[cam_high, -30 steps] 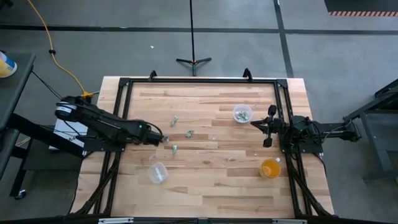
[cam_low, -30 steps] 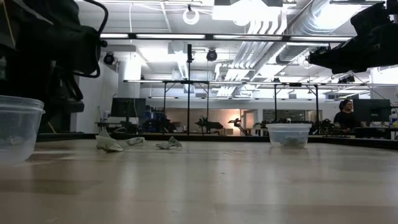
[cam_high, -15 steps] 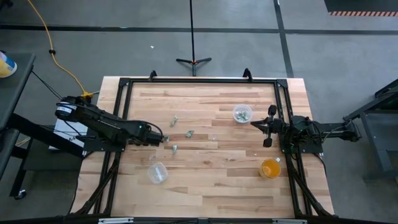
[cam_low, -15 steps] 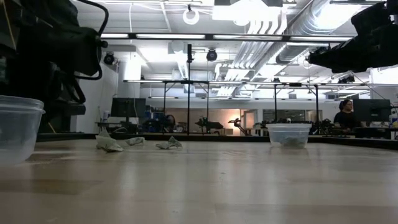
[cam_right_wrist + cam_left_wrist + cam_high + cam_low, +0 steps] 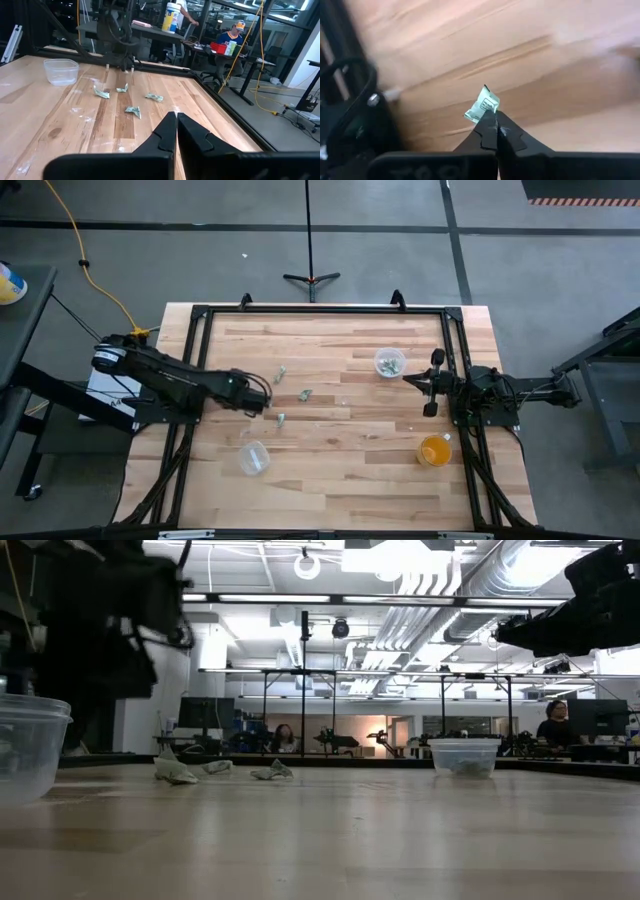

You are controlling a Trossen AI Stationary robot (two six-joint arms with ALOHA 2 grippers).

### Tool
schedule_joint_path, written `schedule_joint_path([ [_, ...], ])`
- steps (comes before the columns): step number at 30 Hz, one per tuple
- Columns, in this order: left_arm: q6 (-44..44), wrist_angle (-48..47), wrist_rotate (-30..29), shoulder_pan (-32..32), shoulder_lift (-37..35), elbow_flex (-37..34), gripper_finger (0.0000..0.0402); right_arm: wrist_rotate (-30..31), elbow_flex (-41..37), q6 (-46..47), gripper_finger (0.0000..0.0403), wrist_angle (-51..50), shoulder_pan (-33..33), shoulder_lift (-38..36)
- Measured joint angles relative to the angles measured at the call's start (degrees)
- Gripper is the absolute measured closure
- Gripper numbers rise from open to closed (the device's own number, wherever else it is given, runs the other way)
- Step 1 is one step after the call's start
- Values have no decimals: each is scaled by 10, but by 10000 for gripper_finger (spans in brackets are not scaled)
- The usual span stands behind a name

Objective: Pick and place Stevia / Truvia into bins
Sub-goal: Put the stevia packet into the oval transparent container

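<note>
Several pale green Stevia / Truvia packets (image 5: 132,111) lie flat on the wooden table left of centre (image 5: 305,394). My left gripper (image 5: 266,402) is over the left part of the table, shut on one packet (image 5: 482,106). One clear bin (image 5: 253,457) stands near the front left, and the other bin (image 5: 389,362) stands at the far right with packets inside. My right gripper (image 5: 176,116) is shut on nothing and waits beside that far right bin (image 5: 408,378). My left gripper pinches one end of a packet (image 5: 481,114) between its two fingertips. The fingers slant down from the table's left. The rest of the packet sticks out past the fingertips, a little crumpled. Whether it is clear of the table I cannot tell.
An orange translucent cup (image 5: 434,450) stands near the right arm's base. A black metal frame (image 5: 320,310) runs round the table. People sit at desks in the room beyond (image 5: 232,35). Bare wood lies across the table's middle and front.
My left gripper has shut and taken hold of one packet near the left group. Its arm has shifted a little toward the table's right. The other packets, the bins and my right arm have stayed in place.
</note>
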Motion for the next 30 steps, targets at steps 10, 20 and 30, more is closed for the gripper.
schedule_joint_path([
  [10, 242, 20, -36, -73, -1, 154, 376, 1, -2, 15, 395, 12, 0, 0],
  [20, 319, 95, -27, -214, 4, 192, 359, 1, -2, 15, 396, 13, 0, 0],
  [30, 269, 124, 33, -265, 62, 191, 366, 0, -1, 15, 399, 8, 0, 0],
])
